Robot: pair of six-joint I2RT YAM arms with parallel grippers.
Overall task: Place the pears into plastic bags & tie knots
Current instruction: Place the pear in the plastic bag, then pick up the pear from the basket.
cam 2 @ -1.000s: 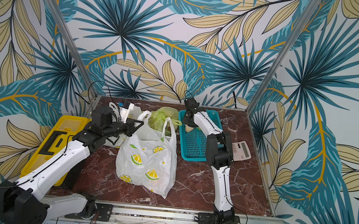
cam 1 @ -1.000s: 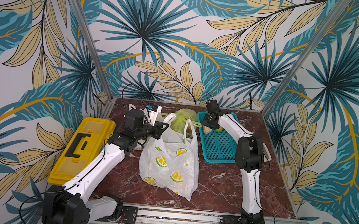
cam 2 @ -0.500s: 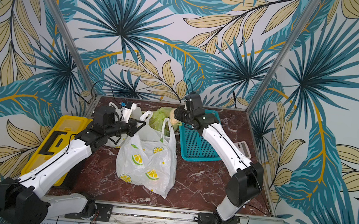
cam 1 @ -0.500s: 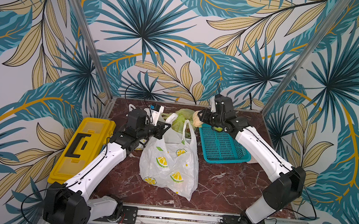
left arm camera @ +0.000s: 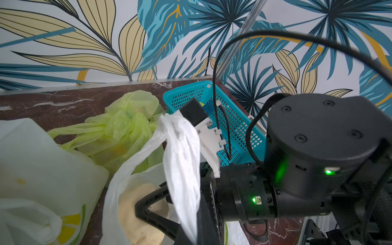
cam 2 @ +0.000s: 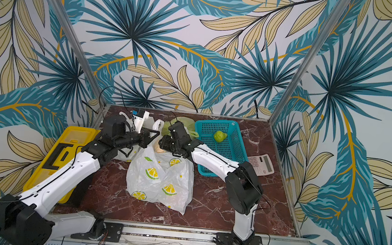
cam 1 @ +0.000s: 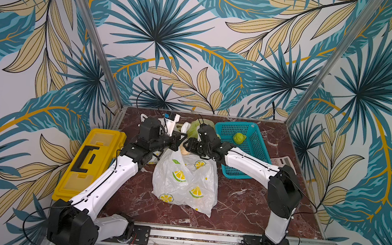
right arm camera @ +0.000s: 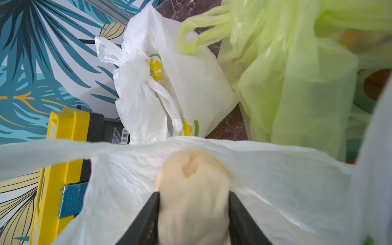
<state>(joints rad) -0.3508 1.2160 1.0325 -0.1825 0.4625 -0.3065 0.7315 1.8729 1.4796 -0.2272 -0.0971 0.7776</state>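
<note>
- Yellow toolbox lies along the left edge of the marble-look worktop. A teal basket holding one green pear sits at back right, with a calculator just beside it.
- At the back, a knotted green bag and a knotted white bag stand close behind the open bag, crowding both wrists.
- Both arms reach inward from the front rail and meet over the open bag's mouth.
- Left end effector is pressed together, pinching a handle of the open bag and holding it up.
- Right end effector clasps a cream pear just inside the bag's mouth, with a finger against each side of it.
- Left arm hides most of the knotted white bag in both top views. What the knotted bags hold is hard to make out through the plastic.
</note>
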